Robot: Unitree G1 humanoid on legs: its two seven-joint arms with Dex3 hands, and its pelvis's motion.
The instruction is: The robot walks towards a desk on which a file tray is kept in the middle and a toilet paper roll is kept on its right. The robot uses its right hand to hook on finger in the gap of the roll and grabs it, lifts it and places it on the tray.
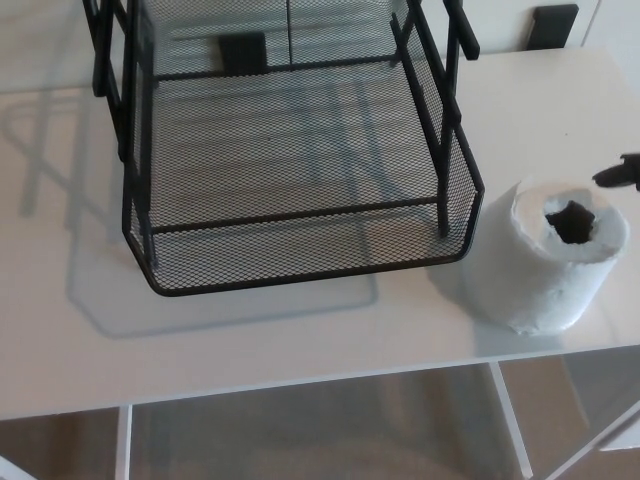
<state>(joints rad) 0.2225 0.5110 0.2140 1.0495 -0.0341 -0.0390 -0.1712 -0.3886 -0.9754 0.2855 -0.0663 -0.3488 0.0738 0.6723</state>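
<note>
You are at the very start of the job: the white toilet paper roll stands upright on the white worktop, just to the right of the black wire-mesh file tray, close to the tray's front right corner but apart from it as far as you can see. The roll's dark core hole faces up and is free; nothing is hooked into it. The tray's lower shelf is bare. So the reach, the hook into the gap, the lift and the placing on the tray are all left to do.

Of your right robot hand only a small black tip shows at the picture's right edge, above and behind the roll and not touching it. You cannot tell from this sliver whether it is spread or closed, and it holds nothing that you can see. Your left robot hand does not show at all.

The tray's upper part is cut off by the top edge, so how much room there is above the lower shelf is hard to judge. The roll's top rim is ragged and soft, which blurs the outline of the hole.
</note>
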